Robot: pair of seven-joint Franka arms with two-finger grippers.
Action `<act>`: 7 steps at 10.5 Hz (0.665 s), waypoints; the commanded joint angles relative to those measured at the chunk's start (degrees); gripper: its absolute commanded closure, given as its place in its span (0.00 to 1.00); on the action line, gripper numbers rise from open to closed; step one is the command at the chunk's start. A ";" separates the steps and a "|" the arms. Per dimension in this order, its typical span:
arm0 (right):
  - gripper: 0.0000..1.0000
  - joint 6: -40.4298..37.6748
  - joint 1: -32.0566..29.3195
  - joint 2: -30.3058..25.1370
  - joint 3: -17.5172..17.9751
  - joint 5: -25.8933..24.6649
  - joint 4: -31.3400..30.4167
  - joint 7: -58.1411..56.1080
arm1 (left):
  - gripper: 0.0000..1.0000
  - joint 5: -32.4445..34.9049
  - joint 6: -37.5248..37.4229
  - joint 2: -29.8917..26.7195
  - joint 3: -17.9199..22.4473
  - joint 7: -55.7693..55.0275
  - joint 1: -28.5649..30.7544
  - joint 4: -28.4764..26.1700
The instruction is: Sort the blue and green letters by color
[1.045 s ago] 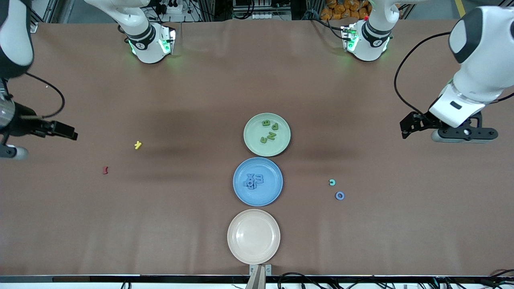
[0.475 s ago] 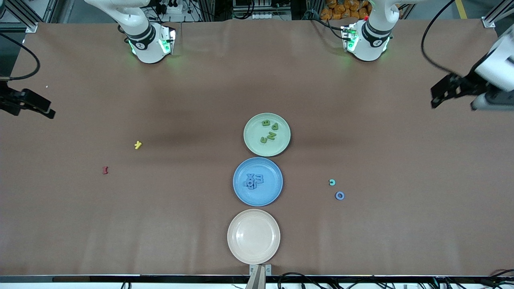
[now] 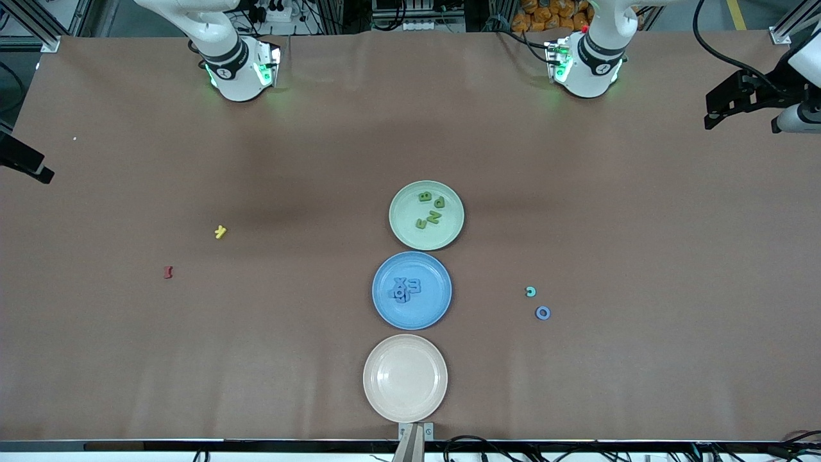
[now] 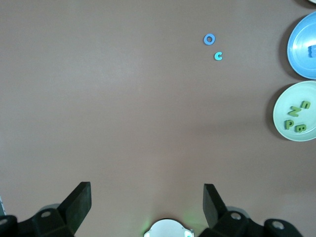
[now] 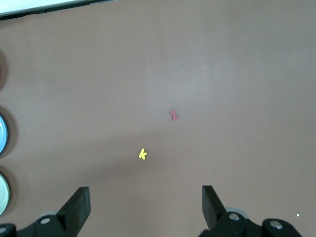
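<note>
chunky green letters (image 3: 431,210), blue letters (image 3: 405,289), plated

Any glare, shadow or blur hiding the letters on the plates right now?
Front view: sharp, soft dark shadow bands on the table, none over the green plate or blue plate. Left wrist view: evenly lit, blue plate cropped at the edge. Right wrist view: both plates barely visible.

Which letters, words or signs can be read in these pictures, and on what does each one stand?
"B", "P", "N": green letters on the green plate; the fourth green letter is unclear.
"X", "E": blue letters on the blue plate; the piled blue letters beside them are unreadable.
"K": yellow, on the table.
"I": dark red, on the table.
"C", teal, and "O", bluish: on the table.
No printed labels are readable.
</note>
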 commanded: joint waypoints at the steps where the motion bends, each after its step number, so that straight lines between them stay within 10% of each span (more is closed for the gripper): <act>1: 0.00 -0.66 0.50 -0.05 -0.42 -0.80 1.42 0.38 | 0.00 -1.61 -0.19 1.00 0.16 4.32 1.23 1.34; 7: 0.00 0.31 0.68 4.78 -0.25 -0.72 3.44 0.47 | 0.00 -3.98 7.47 1.79 0.07 0.02 1.67 0.55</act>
